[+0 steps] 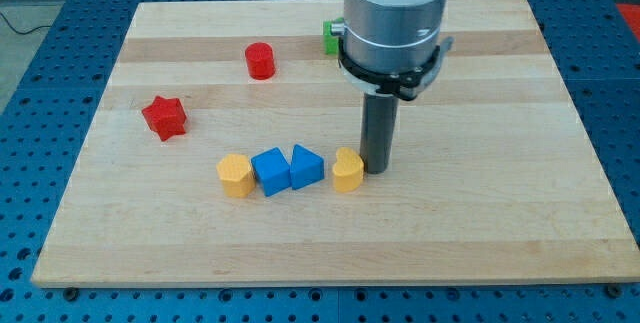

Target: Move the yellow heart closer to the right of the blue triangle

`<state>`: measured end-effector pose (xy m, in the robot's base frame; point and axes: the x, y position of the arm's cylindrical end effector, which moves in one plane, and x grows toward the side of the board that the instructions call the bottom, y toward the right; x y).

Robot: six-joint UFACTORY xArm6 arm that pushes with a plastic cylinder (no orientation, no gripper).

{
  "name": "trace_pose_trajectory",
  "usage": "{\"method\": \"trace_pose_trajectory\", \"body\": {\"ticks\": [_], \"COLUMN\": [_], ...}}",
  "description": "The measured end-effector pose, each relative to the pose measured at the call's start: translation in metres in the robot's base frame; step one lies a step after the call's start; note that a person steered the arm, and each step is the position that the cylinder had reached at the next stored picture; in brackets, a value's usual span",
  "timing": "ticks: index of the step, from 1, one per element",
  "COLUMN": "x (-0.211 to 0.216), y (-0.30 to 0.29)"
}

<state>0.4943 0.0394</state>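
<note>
The yellow heart (347, 172) lies on the wooden board just right of the blue triangle (306, 167), with a small gap between them. My tip (377, 169) stands right beside the heart's right edge, touching it or nearly so. The rod runs up to the arm's large grey body at the view's top.
A blue cube (270, 172) sits left of the triangle, touching it, with a yellow hexagon (235, 175) further left. A red star (164, 116) and a red cylinder (260, 60) lie at the upper left. A green block (329, 35) shows partly behind the arm.
</note>
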Motion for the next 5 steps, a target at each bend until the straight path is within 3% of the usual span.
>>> {"method": "trace_pose_trajectory", "body": {"ticks": [2,3,5], "x": [0.009,0.036,0.043], "y": [0.014,0.015,-0.012]}}
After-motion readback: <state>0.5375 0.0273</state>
